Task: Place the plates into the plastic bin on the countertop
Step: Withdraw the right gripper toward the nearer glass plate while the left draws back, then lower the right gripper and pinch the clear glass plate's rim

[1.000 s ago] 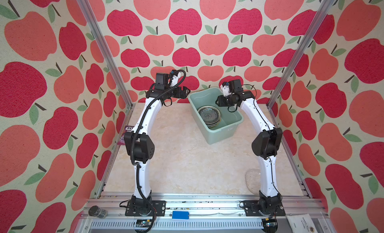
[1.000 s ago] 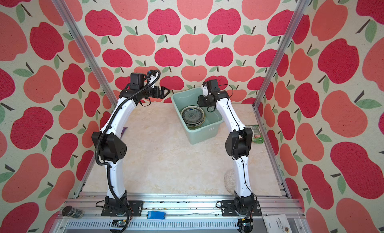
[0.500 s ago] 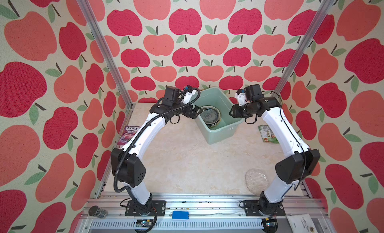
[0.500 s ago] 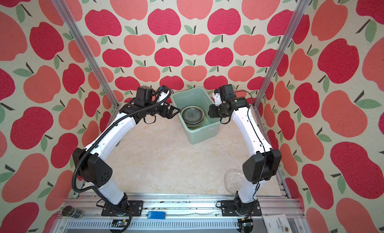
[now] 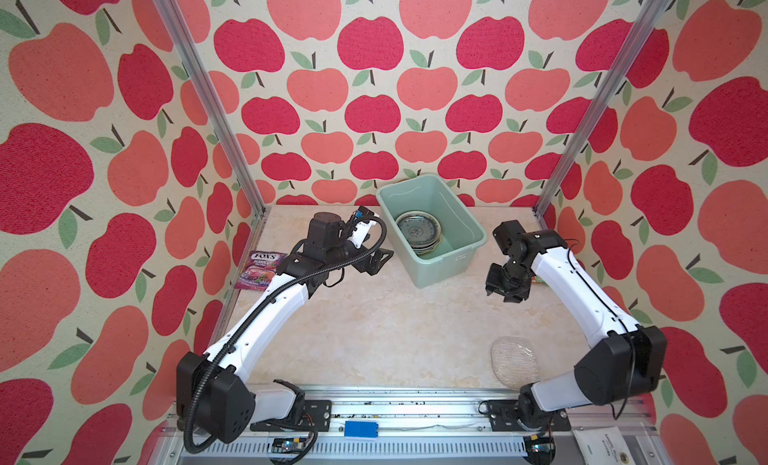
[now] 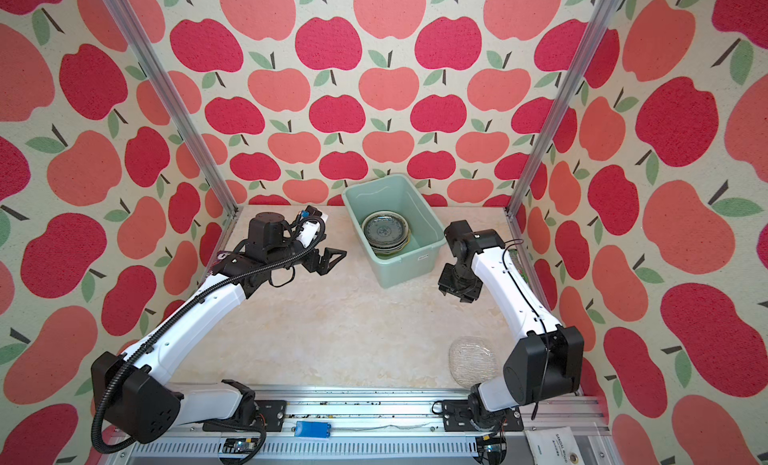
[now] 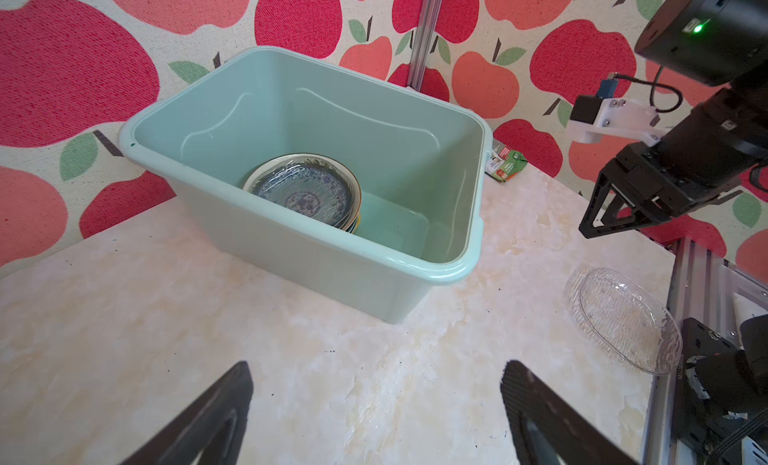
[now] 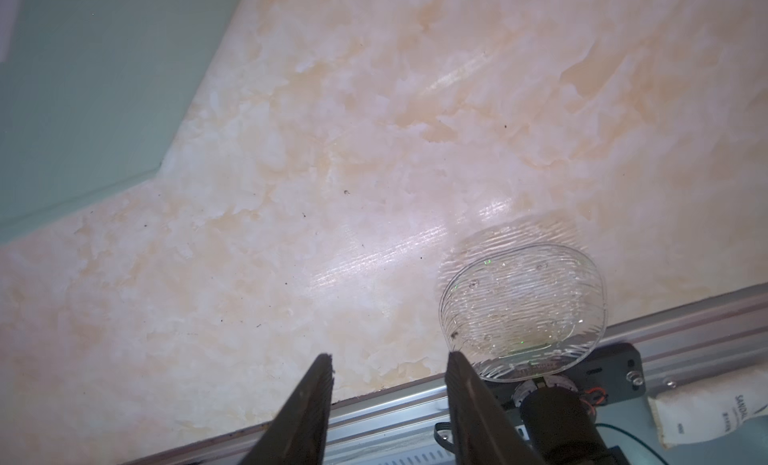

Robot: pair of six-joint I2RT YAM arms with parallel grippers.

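**Stack in the bin, one glass plate out on the bench**

You have a stack of plates [image 5: 417,233] lying flat inside the plastic bin [image 5: 440,272], with a blue-patterned one on top. The bin sits at 12 o'clock on the bench [image 5: 374,330]. A clear glass plate [image 5: 514,361] lies alone at 5 o'clock by the front edge, well apart from the bin. Your left end effector [image 5: 380,261] hangs at the bin's 9 o'clock, jaws wide and empty. Your right end effector [image 5: 505,292], at the bin's 4 o'clock, is partly parted and grips nothing.
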